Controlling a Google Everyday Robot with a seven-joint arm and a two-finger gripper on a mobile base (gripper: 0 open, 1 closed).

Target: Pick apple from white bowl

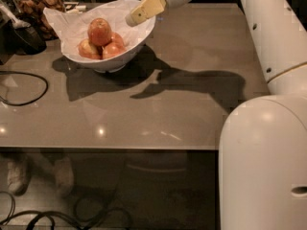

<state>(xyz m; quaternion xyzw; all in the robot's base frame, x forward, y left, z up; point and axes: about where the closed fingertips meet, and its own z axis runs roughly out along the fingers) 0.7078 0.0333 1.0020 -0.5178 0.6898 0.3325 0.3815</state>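
The white bowl (125,56), lined with crumpled white paper, stands at the back left of the grey table. The apple (100,31), red-orange and the largest, sits on top of three smaller apples (113,49) inside it. My gripper (133,18) hangs over the bowl's right rim, tilted down and to the left. It is a short way to the right of the apple and slightly above it, not touching it. It holds nothing that I can see.
A glass jar of brown snacks (42,3) stands behind the bowl at the left. A black object (21,38) and a black cable (29,92) lie on the table's left side. My white arm and base (268,152) fill the right side.
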